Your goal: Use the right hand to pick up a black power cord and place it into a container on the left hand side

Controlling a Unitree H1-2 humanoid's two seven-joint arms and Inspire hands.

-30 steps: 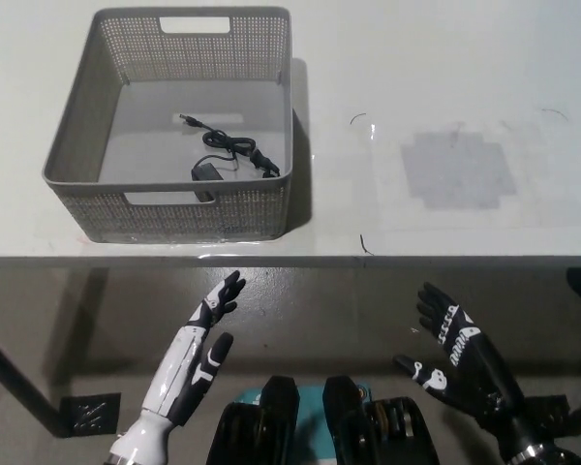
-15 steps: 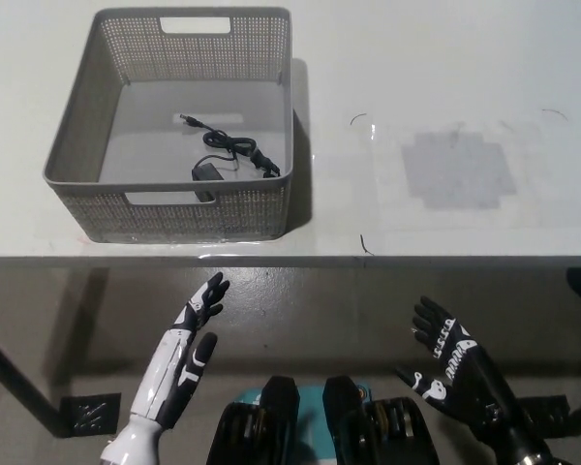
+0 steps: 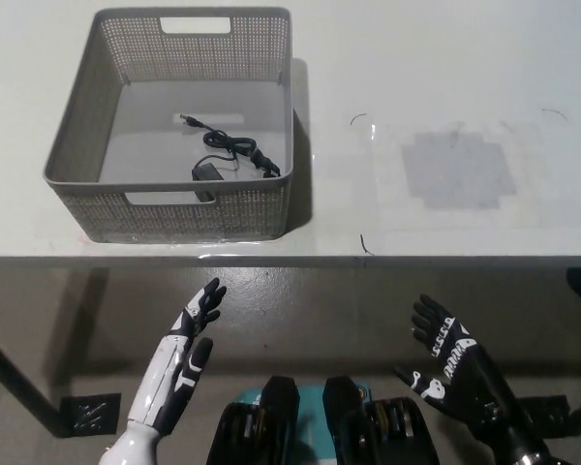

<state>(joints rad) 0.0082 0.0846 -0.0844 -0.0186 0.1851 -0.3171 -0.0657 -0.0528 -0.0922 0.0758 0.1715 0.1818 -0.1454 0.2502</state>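
A black power cord (image 3: 228, 153) lies coiled on the floor of the grey perforated basket (image 3: 77, 155), which stands on the left part of the white table. Below the table's front edge, my black right hand (image 3: 447, 358) hangs open at the lower right, holding nothing. My white left hand (image 3: 182, 356) rests open at the lower left, also below the table edge. Both hands are well apart from the basket and the cord.
A grey rectangular patch (image 3: 458, 170) marks the table (image 3: 445, 77) to the right of the basket. The table's front edge (image 3: 368, 259) runs across the picture above both hands. A dark table leg (image 3: 15, 386) slants at the far lower left.
Both hands have barely moved. The cord and basket have not moved.
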